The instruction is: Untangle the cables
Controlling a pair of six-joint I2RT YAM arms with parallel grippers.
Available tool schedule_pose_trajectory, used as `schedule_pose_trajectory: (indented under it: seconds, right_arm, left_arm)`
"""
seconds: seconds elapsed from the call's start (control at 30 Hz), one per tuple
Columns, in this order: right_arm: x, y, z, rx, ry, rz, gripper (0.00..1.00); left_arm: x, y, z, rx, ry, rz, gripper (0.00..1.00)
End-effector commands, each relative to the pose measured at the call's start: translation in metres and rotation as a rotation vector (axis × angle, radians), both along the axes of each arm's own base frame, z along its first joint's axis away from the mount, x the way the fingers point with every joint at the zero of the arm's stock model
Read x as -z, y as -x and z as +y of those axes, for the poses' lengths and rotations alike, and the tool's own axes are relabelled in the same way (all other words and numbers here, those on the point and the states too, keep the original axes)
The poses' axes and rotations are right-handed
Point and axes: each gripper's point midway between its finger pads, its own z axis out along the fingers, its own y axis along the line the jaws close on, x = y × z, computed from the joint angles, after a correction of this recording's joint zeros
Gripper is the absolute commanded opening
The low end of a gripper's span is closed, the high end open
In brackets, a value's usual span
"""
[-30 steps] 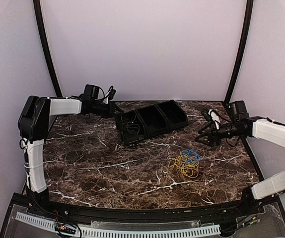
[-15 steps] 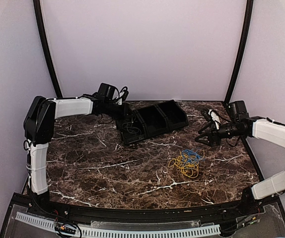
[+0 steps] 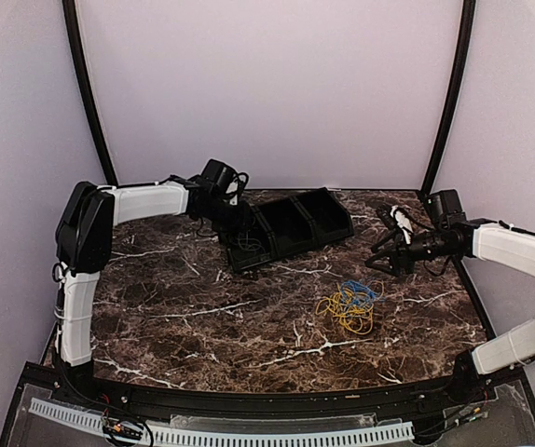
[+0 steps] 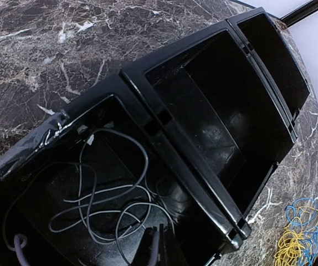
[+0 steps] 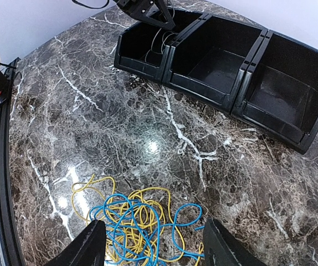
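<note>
The cables (image 3: 349,305), a small tangle of yellow and blue wires, lie on the marble table right of centre. They also show in the right wrist view (image 5: 137,221) and at the corner of the left wrist view (image 4: 297,239). My right gripper (image 3: 380,258) is open, above and to the right of the tangle; in its wrist view (image 5: 154,250) the tangle lies between the fingers. My left gripper (image 3: 240,232) hangs over the left compartment of the black tray (image 3: 335,233). Its fingers (image 4: 153,250) are together. A thin grey cable (image 4: 92,194) lies coiled in that compartment.
The three-compartment tray (image 5: 242,62) stands at an angle at the back centre; its middle and right compartments hold nothing. Black frame posts rise at the back corners. A black rail (image 3: 249,402) runs along the table's near edge.
My left arm has moved slightly right from the tray's left end to over its left compartment. The right arm and the tangle have not moved.
</note>
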Motion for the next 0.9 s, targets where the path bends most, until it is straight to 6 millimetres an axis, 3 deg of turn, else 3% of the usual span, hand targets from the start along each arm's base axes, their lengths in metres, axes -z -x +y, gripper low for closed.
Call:
schedule_pose_trajectory:
  seconds: [0.0, 0.23, 0.3, 0.47, 0.6, 0.73, 0.87]
  right_arm:
    - [0.000, -0.001, 0.000, -0.010, -0.009, -0.006, 0.62]
    - [-0.002, -0.001, 0.000, -0.006, -0.008, -0.016, 0.62]
    - [-0.002, -0.001, 0.000, -0.008, -0.011, -0.014, 0.62]
    - [-0.001, -0.001, 0.001, -0.010, -0.013, -0.009, 0.62]
    - [0.000, -0.002, 0.001, -0.013, -0.016, -0.002, 0.62]
    - [-0.001, -0.002, 0.003, -0.018, -0.019, 0.002, 0.62]
    - [0.001, -0.002, 0.003, -0.018, -0.019, 0.007, 0.62]
  left_arm:
    - [0.008, 0.000, 0.000, -0.008, -0.010, 0.035, 0.00]
    - [-0.018, -0.003, -0.008, 0.018, -0.029, -0.021, 0.36]
    - [-0.027, 0.001, -0.008, 0.026, -0.039, -0.026, 0.39]
    - [-0.054, 0.015, 0.000, 0.041, -0.054, -0.026, 0.43]
    - [-0.060, 0.033, 0.010, 0.072, -0.093, 0.016, 0.45]
    - [-0.056, 0.051, 0.033, 0.062, -0.188, 0.054, 0.46]
    - [-0.074, 0.060, 0.034, 0.067, -0.151, -0.010, 0.46]
